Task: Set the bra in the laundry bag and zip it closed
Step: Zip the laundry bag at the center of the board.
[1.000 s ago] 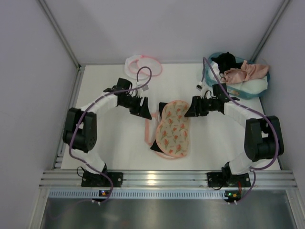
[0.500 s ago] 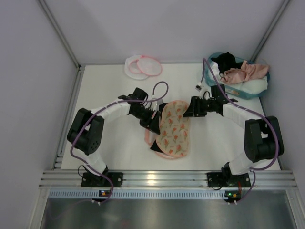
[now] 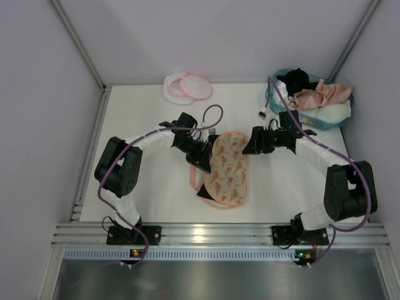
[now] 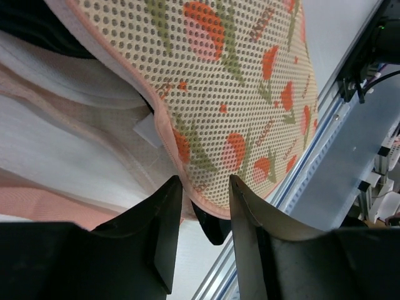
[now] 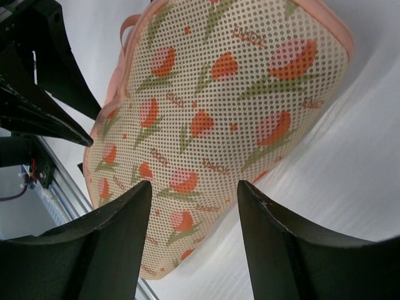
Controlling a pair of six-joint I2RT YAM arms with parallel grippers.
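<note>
A salmon-pink garment (image 3: 324, 94) lies on top of the clothes in the teal basket (image 3: 342, 115) at the back right. The laundry bag (image 3: 187, 87), a round white mesh pouch with a pink rim, lies at the back of the table. Neither gripper is near the bag. My left gripper (image 3: 202, 162) (image 4: 205, 187) is open, its fingertips on either side of the pink-trimmed left edge of the orange-printed padded bra (image 3: 228, 169) (image 4: 237, 81). My right gripper (image 3: 250, 145) (image 5: 194, 187) is open and empty at the bra's upper right edge (image 5: 219, 106).
A black cloth (image 3: 205, 192) and a pink strap (image 3: 192, 176) stick out from under the padded bra at mid-table. The basket also holds a black garment (image 3: 295, 79) and a pale one. Grey walls enclose the table on three sides.
My left arm has swung right from the table's left half to the padded bra's left edge. My right gripper has barely moved.
</note>
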